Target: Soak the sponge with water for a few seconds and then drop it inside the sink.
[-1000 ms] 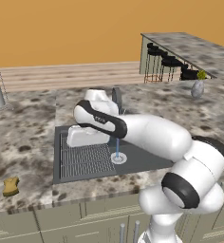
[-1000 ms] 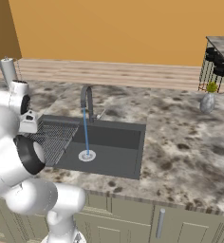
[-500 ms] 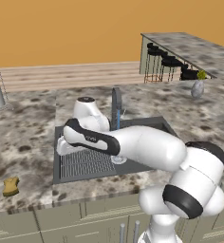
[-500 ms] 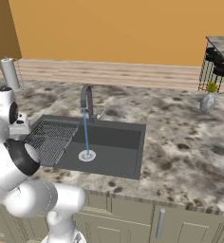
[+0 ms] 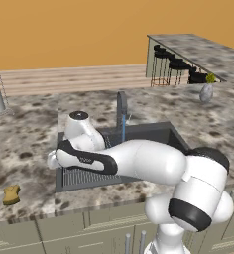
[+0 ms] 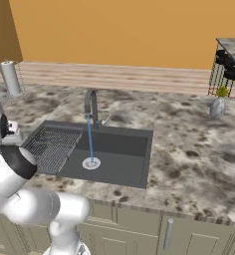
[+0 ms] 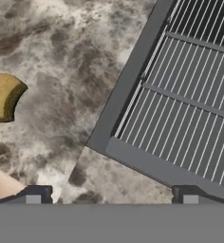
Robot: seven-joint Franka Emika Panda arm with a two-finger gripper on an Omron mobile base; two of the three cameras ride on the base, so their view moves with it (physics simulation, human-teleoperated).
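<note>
Between sponge and claw, bare counter

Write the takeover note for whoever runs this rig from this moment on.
Pincer: open, holding nothing, above the counter by the sink's front-left corner.
Sponge: on the counter left of the sink, near the front edge; untouched.
Water: running from the faucet to the drain.
Done: tap is on, arm is over on the sponge's side.
Left: grasp the sponge, hold it under the stream a few seconds, drop it in the sink.
</note>
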